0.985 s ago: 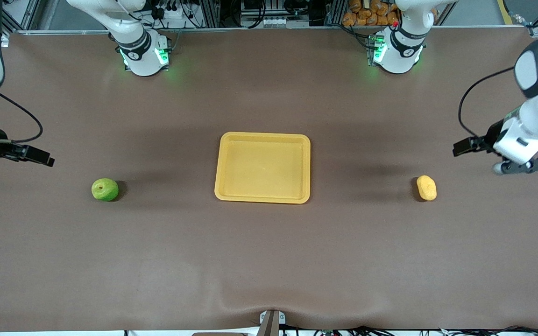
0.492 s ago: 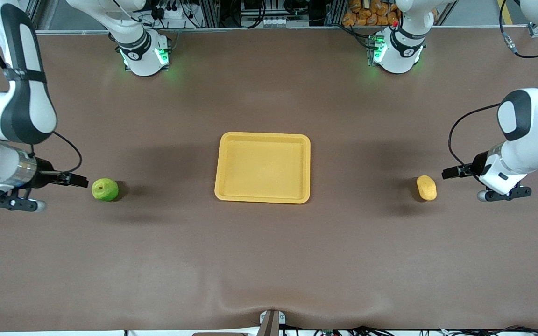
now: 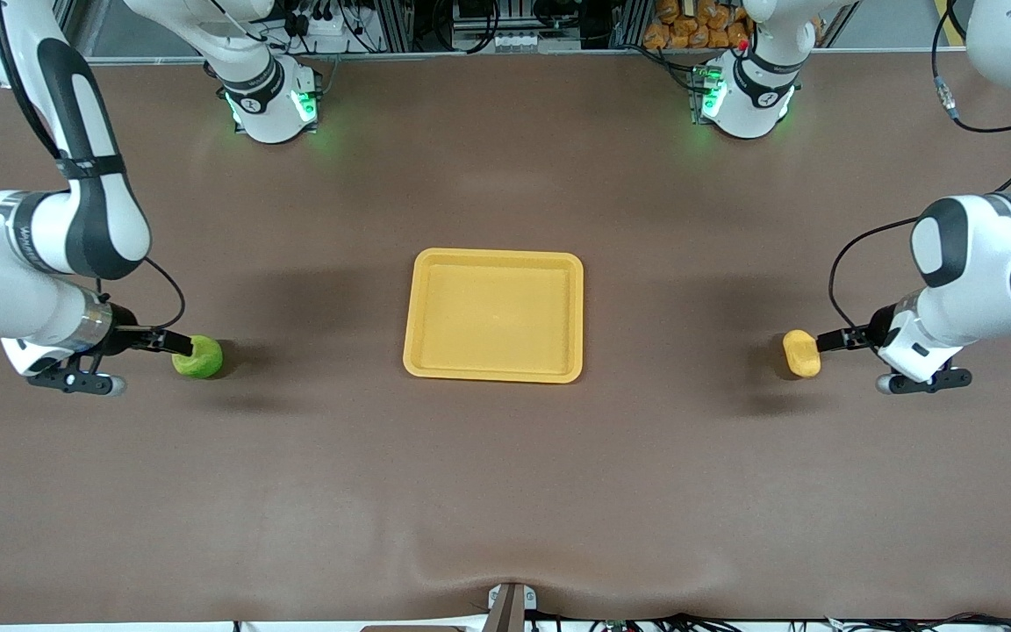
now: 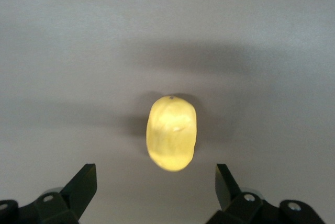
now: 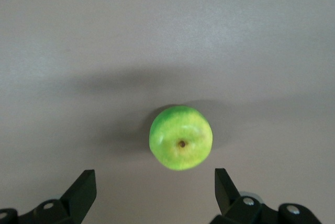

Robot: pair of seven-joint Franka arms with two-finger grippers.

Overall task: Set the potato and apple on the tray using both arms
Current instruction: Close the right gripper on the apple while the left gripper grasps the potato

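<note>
The yellow tray [image 3: 419,309] lies in the middle of the table with nothing in it. The green apple [image 3: 201,359] lies on the table toward the right arm's end. My right gripper [image 3: 174,343] is open and still well above the table, not yet at the apple; in the right wrist view the apple [image 5: 181,137] sits just ahead of the spread fingers [image 5: 81,188]. The yellow potato [image 3: 801,353] lies toward the left arm's end. My left gripper [image 3: 830,338] is open, its tip still well above the table, not yet at the potato; in the left wrist view the potato [image 4: 171,132] sits ahead of the fingers [image 4: 82,186].
The table is covered with brown cloth [image 3: 505,491]. The two arm bases [image 3: 268,101] stand along the edge farthest from the front camera. Cables and equipment lie past that edge.
Both arms have swung down and inward: the right gripper is nearing the apple and the left gripper the potato, both still well above them. Apple, potato and tray have not moved.
</note>
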